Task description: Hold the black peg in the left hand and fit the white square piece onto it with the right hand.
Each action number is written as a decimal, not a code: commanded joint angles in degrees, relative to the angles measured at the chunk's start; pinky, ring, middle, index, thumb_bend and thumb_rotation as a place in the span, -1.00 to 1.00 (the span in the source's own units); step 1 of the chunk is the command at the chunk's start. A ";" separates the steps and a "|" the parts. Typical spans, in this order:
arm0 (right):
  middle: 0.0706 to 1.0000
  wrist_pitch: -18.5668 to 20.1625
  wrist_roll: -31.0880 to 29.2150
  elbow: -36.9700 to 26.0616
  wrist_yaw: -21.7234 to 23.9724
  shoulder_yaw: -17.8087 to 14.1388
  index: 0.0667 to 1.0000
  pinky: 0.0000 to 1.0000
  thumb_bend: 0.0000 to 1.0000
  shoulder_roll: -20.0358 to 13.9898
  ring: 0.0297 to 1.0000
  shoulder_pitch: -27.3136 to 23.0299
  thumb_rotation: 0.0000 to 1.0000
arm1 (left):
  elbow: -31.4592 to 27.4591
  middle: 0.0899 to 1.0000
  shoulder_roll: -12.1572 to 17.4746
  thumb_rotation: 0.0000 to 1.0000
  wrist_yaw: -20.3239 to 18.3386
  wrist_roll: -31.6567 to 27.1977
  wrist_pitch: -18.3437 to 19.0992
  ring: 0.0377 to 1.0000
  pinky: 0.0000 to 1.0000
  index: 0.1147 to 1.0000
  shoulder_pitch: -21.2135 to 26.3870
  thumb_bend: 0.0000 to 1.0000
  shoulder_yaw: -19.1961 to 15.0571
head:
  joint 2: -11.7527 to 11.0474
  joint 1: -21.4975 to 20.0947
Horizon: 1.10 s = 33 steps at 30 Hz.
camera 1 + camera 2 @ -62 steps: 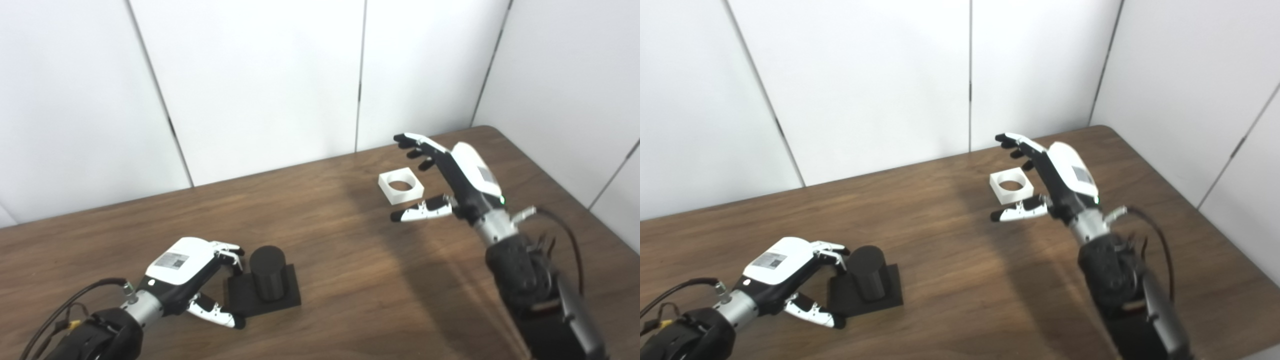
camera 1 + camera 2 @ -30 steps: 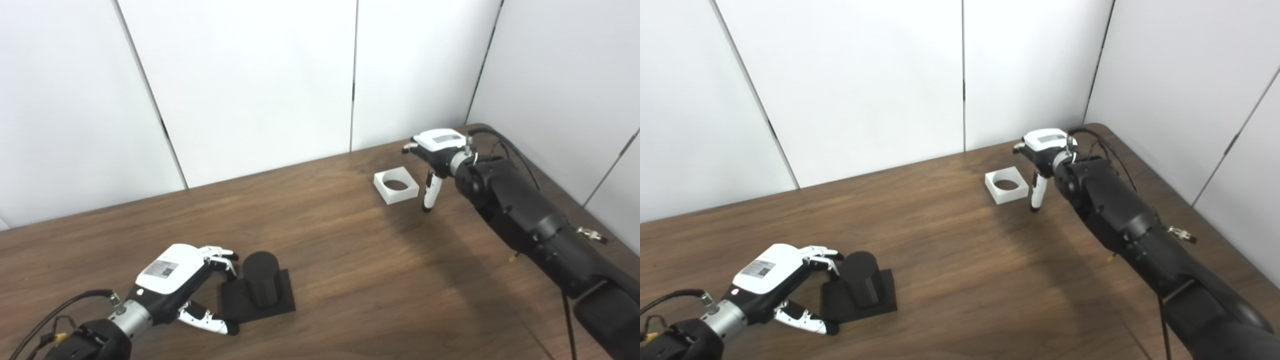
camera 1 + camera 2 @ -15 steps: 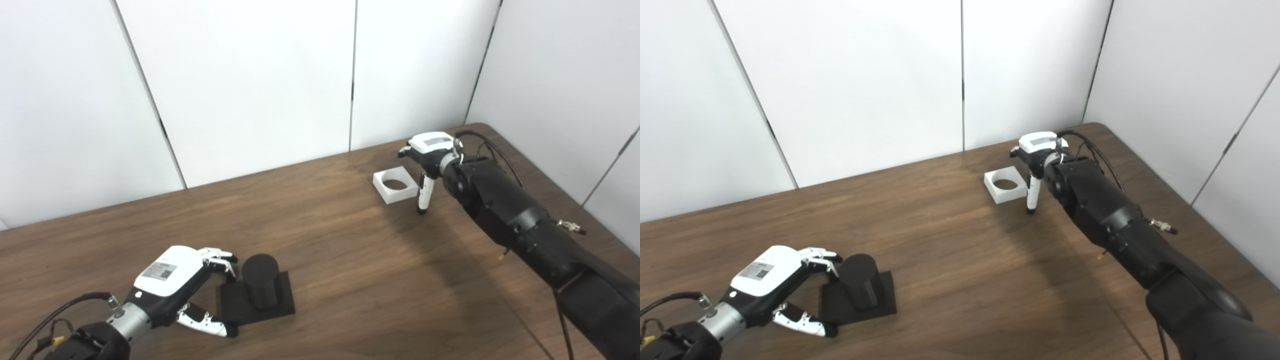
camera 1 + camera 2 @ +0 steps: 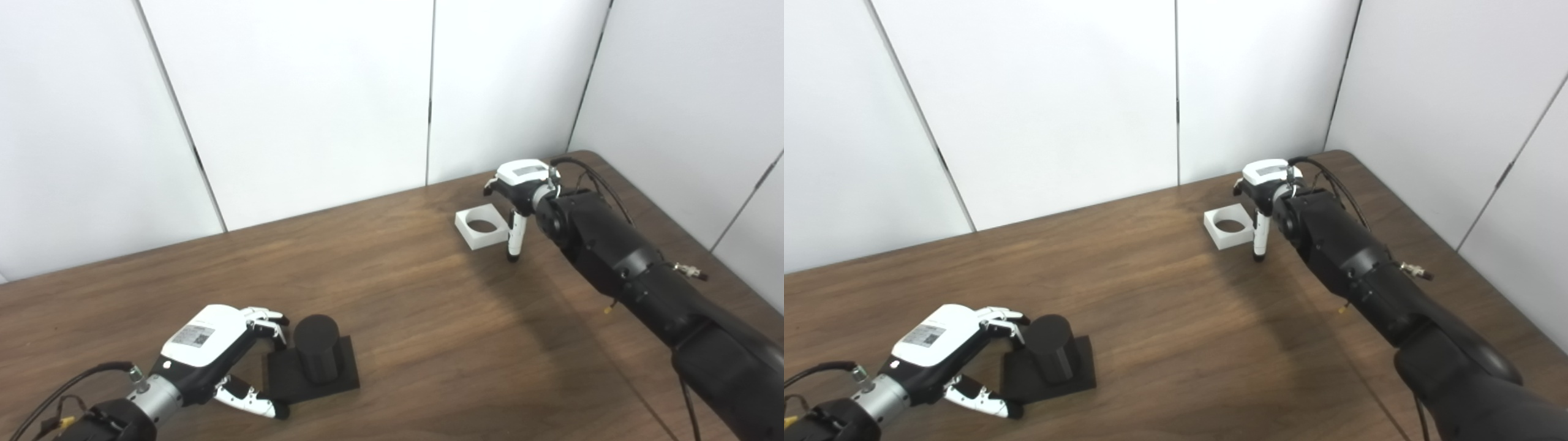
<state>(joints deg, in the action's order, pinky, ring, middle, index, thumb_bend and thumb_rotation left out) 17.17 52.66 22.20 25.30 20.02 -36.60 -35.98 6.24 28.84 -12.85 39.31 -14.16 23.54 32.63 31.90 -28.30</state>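
We are stretching our right arm far out across the brown surface [image 4: 429, 318], with the right hand [image 4: 517, 184] turned palm down just beside the right edge of the white square piece [image 4: 481, 227]. Its thumb is pointing straight down at the wood just off the piece's near right corner, and the other fingers are curling over the far side; the hand is open and holding nothing. The white square piece is lying flat toward the far right of the surface, its round hole facing up and its edges turned at a slant to the surface's edge.

We are resting our left hand [image 4: 214, 352] low at the near left, palm down, fingers and thumb spread around the left side of the black peg [image 4: 316, 348]; whether the fingertips are touching it we cannot tell. The black peg is standing upright on its flat square base, its long axis vertical, well apart from the white piece.
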 commanded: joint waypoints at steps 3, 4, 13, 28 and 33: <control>0.80 -2.84 -2.27 0.66 -1.94 0.09 0.44 0.75 0.61 0.63 0.83 -2.61 -0.65 | 0.38 0.61 2.08 -0.88 -7.01 1.47 0.19 0.68 0.41 -0.15 -3.70 0.05 2.28 | 0.26 -0.01; 0.79 -3.32 -2.51 0.85 -1.99 0.21 0.41 0.74 0.60 0.58 0.83 -2.67 -0.66 | 0.15 0.61 2.06 -0.88 -7.21 1.42 0.30 0.68 0.42 -0.15 -3.75 0.05 2.22 | 0.26 -0.01; 0.70 -6.21 -3.18 1.46 -2.86 0.87 0.19 0.64 0.52 0.65 0.77 -2.74 -0.67 | -0.72 0.61 1.90 -0.88 -7.54 1.95 0.56 0.67 0.41 -0.15 -4.00 0.05 2.09 | 0.79 0.36; 0.56 -5.93 -4.65 0.45 -2.74 0.53 -0.11 0.65 0.04 -0.12 0.71 -2.29 -0.73 | -1.33 0.60 1.77 -0.88 -7.83 1.62 0.71 0.66 0.38 -0.15 -4.24 0.05 1.95 | 1.58 0.76; 0.56 -5.83 -5.30 -0.02 -2.98 0.07 -0.11 0.65 0.04 -0.45 0.71 -1.79 -0.74 | -1.28 0.60 1.73 -0.88 -7.87 1.64 0.62 0.65 0.37 -0.15 -4.19 0.05 1.92 | 1.68 0.84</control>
<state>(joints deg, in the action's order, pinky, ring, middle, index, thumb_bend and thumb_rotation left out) 12.54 48.61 23.79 23.11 20.61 -36.65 -36.73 3.79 29.03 -15.10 39.62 -13.14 22.82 32.25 33.57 -27.42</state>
